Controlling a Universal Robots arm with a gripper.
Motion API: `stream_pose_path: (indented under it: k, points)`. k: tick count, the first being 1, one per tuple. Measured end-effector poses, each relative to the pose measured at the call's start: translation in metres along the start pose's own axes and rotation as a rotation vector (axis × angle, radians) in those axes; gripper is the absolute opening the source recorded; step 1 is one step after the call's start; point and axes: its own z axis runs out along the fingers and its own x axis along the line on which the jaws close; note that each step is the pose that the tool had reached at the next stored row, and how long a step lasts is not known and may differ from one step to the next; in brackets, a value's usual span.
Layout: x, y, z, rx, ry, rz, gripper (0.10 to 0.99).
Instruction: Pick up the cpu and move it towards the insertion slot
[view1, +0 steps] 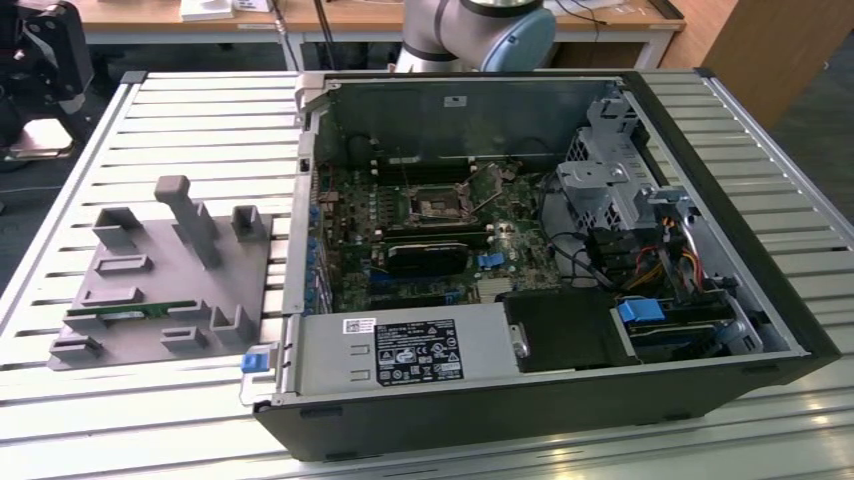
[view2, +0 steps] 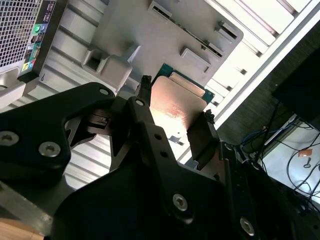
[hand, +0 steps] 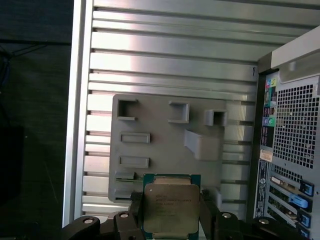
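Our gripper (hand: 171, 215) clamps the cpu (hand: 170, 197) above the grey holder (view1: 158, 288), and the insertion slot (view1: 438, 205) lies to the exterior view's right of it, inside the computer case (view1: 534, 410)

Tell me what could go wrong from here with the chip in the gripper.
1. The gripper pinches the cpu only by two edges, so it could slip or tilt.
2. The insertion slot sits low inside the case, with cables nearby; the fingers may clip a wall or snag them.
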Motion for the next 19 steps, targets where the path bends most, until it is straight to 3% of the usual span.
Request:
stream_pose_path:
  k: [19]
  points:
    - [-0.0261, -0.0013, 0.0008, 0.0, 0.0, 0.0, 0.541]
